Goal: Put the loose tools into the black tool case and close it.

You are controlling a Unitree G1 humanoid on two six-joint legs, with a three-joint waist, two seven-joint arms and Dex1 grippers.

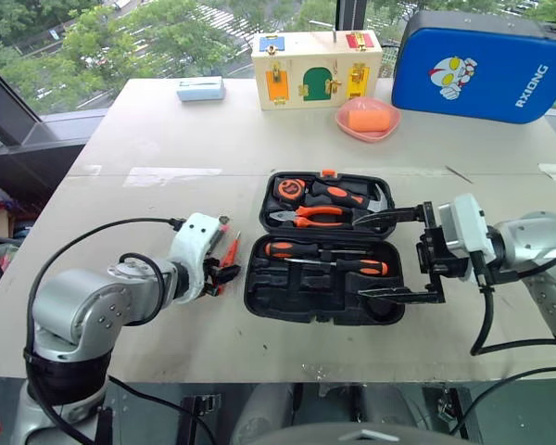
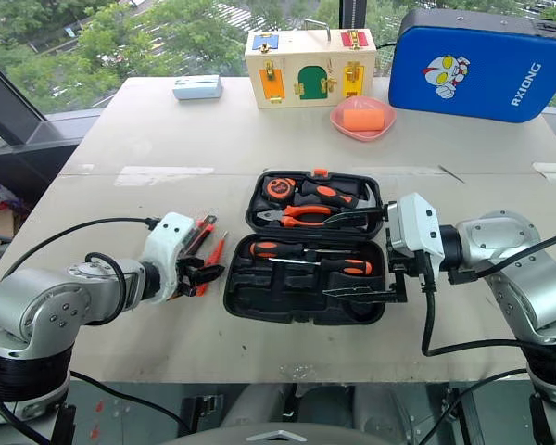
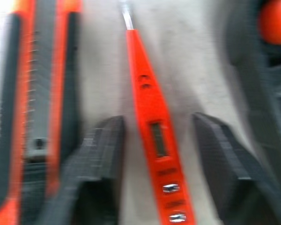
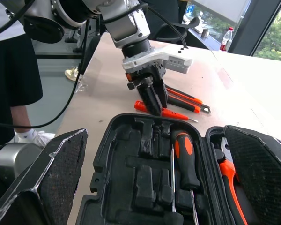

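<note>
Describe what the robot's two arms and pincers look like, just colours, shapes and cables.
Both arms are rounded silver-grey metal segments with black joint bands. Each wrist ends in a boxy white housing. The left pincer and the right pincer each have two black fingers; the fingers have a textured, finely ribbed surface. Black cables loop loosely from each forearm toward the wrist.

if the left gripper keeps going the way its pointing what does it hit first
Most likely the slim orange tester screwdriver lying on the table: the left gripper points down at it with a finger on either side. The utility knife lies beside that line, not in it.
</note>
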